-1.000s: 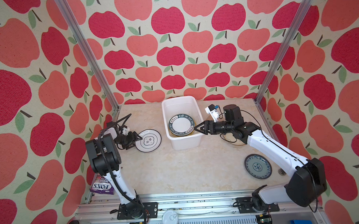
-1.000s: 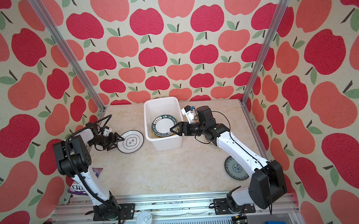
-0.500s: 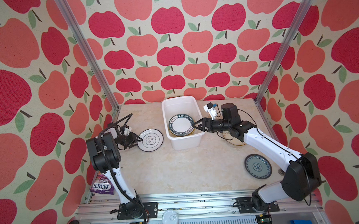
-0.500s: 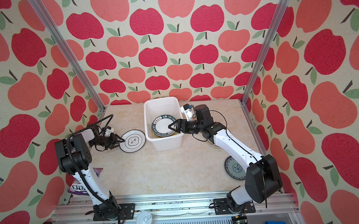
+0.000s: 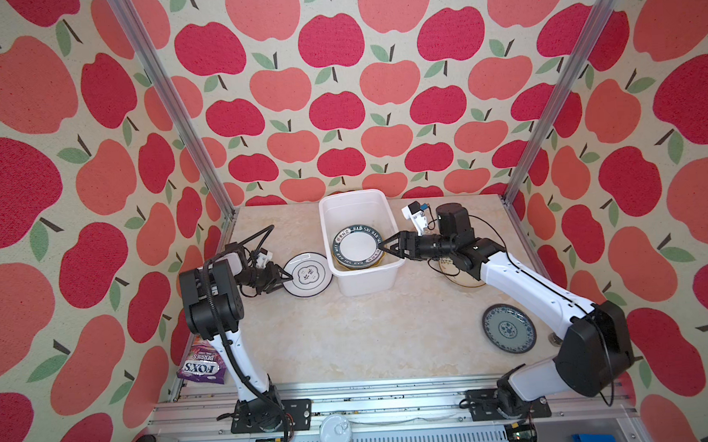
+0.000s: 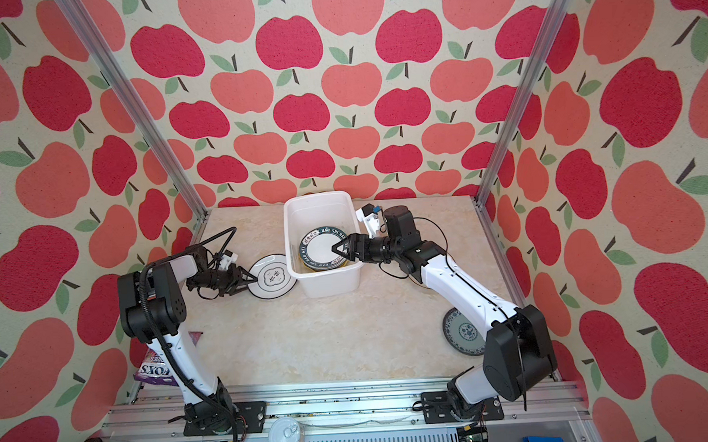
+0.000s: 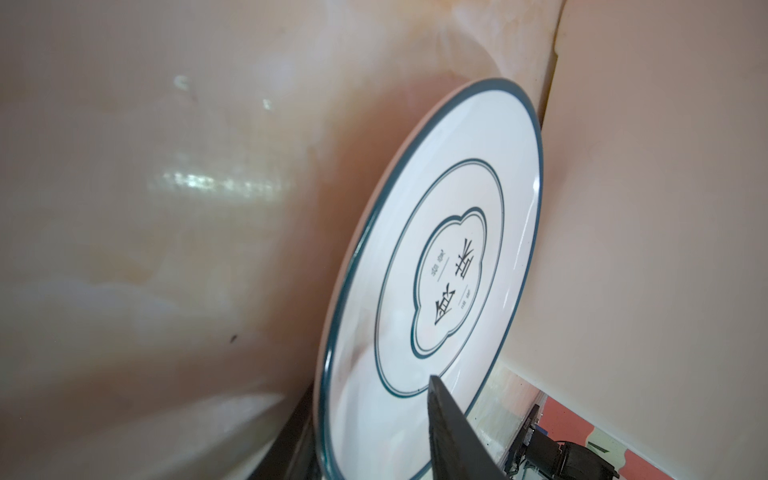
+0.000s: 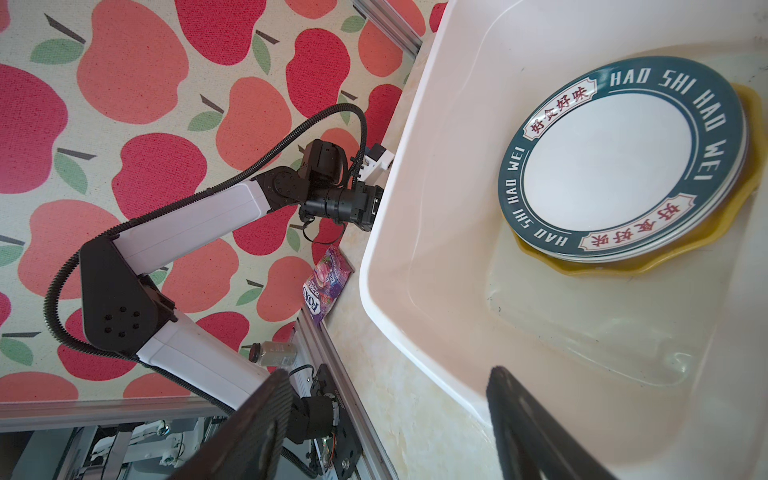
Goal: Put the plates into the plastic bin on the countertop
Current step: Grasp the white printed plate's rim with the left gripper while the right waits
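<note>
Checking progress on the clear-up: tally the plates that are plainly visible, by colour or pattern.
Dark lettered-rim plate: 1
Yellow scalloped plate: 1
White thin-rimmed plate: 1
Blue-patterned plate: 1
Cream plate: 1
Total: 5; any hidden inside the stack in the bin cannot be counted.

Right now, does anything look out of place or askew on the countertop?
A purple FOX'S candy bag lies at the front left edge of the beige marble-patterned countertop; it is no plate. Nothing looks spilled or broken.
</note>
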